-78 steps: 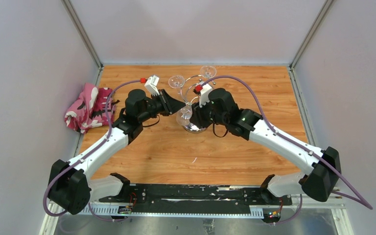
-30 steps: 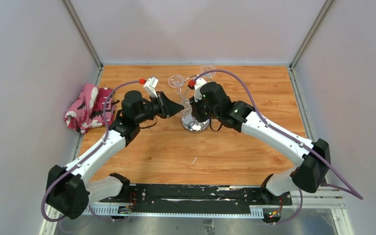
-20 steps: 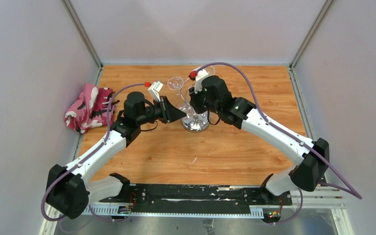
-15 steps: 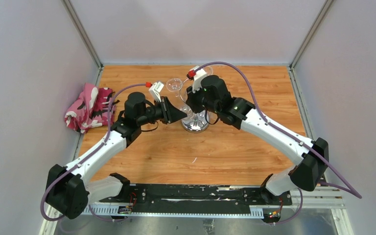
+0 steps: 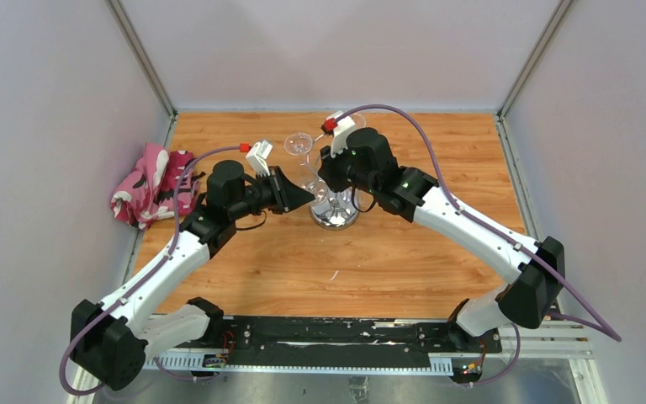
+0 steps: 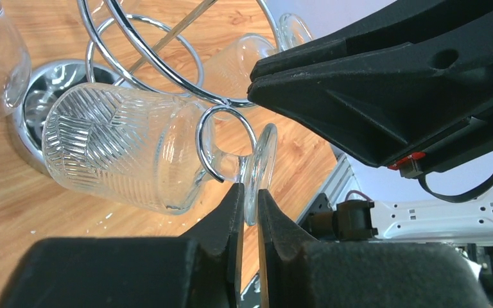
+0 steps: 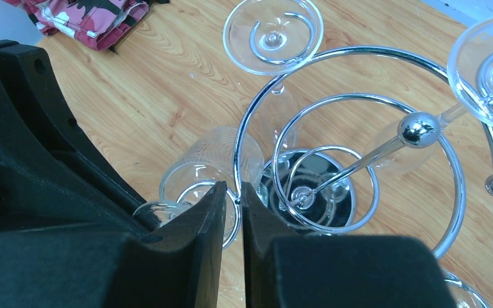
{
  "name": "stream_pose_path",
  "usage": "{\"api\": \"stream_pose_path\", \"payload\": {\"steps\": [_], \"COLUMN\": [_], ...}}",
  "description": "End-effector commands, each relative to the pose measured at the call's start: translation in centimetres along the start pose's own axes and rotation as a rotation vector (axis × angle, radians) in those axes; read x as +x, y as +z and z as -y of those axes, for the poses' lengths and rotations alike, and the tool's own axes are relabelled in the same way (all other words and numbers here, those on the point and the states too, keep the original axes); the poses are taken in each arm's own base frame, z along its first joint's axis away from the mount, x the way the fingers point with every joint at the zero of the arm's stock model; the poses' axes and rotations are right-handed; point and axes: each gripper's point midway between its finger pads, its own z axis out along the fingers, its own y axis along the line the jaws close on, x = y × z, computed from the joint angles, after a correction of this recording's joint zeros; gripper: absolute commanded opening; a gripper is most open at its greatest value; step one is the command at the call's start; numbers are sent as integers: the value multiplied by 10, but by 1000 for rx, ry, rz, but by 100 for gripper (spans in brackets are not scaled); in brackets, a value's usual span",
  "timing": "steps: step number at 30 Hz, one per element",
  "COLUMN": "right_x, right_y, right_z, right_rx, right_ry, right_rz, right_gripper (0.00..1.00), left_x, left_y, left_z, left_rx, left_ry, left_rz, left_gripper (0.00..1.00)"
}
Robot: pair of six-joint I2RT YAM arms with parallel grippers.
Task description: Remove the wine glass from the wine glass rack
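Left claw (image 6: 248, 199): jaws nearly together, pinching foot rim of ribbed wine glass (image 6: 122, 151). Glass hangs by stem in curled hook (image 6: 215, 151) on left side of wine glass rack (image 7: 334, 58), middle of table (image 5: 387, 261), toward far edge. Long axis runs up and down, bowl beyond hook. Right claw (image 7: 233, 191) clamped on rack's wire ring, bracing. My judgement: left arm pulls stem out hook's open side.

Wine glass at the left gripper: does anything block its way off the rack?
Yes. A curled hook of the rack loops around the wine glass stem, between bowl and foot. The left gripper pinches the foot; nothing stands between them.
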Motion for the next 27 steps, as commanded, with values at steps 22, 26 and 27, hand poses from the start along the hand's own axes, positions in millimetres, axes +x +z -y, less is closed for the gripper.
{"api": "stream_pose_path", "payload": {"steps": [22, 26, 27], "right_x": [6, 7, 8], "right_y": [-4, -5, -5], "right_z": [-10, -9, -9], "right_rx": [-47, -45, -46], "right_ry": [-1, -6, -7], "right_rz": [-5, -7, -9], "right_gripper": [20, 20, 20], "left_x": [-19, -16, -15], "left_y": [-8, -11, -12], "left_z": [51, 46, 46], "left_rx": [140, 125, 125], "left_ry": [-356, -377, -379], "left_rz": [6, -3, -3], "left_gripper": [0, 0, 0]}}
